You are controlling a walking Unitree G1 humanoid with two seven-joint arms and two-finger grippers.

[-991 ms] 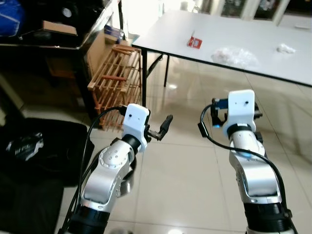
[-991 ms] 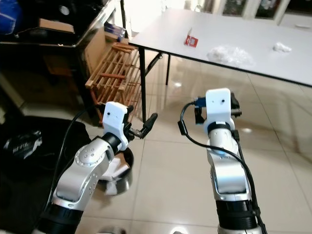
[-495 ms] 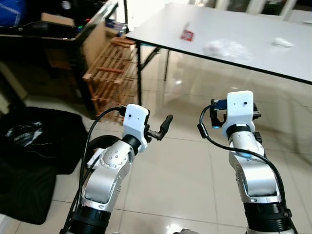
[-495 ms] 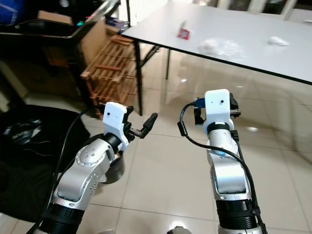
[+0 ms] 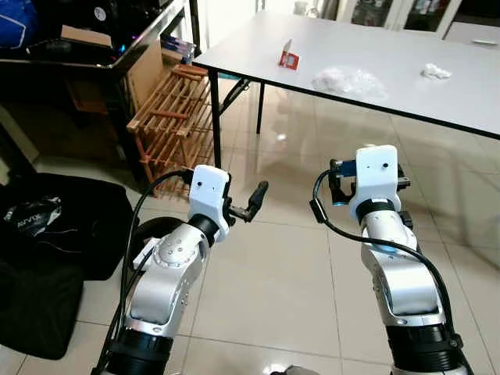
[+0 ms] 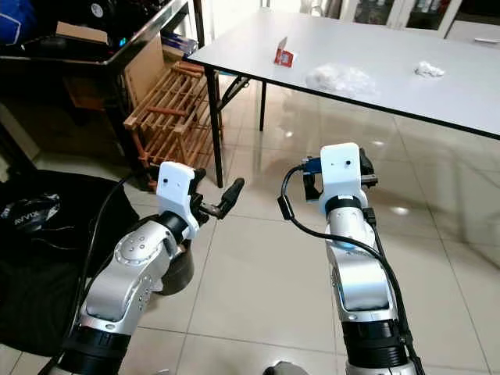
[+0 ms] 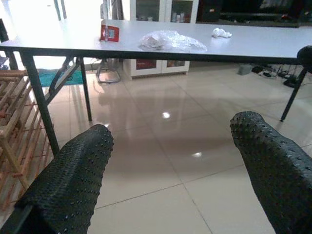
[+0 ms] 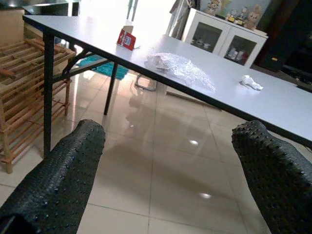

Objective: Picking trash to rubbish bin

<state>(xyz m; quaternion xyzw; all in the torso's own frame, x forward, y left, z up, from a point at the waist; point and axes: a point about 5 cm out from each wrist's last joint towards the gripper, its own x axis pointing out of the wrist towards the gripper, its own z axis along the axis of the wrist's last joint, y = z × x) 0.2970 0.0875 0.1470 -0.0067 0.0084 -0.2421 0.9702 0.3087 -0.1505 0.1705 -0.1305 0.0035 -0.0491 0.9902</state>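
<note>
We hold our left pincer [image 7: 168, 161] and right pincer [image 8: 168, 165] raised over the tiled floor, both spread wide and holding nothing; ahead on the counter [image 5: 406, 86] lie a crumpled plastic wrap [image 5: 348, 80], a red carton [image 5: 288, 57] and a white wad [image 5: 436, 72]

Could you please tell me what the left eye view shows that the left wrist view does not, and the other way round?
The head view alone takes in both silver arms, the left gripper, the black bag on the floor and the dark bin behind the left arm. The wrist view alone brings in the pimpled pads of its own open fingers. Both share the white table, red carton, crumpled plastic, paper wad and wooden rack.
</note>
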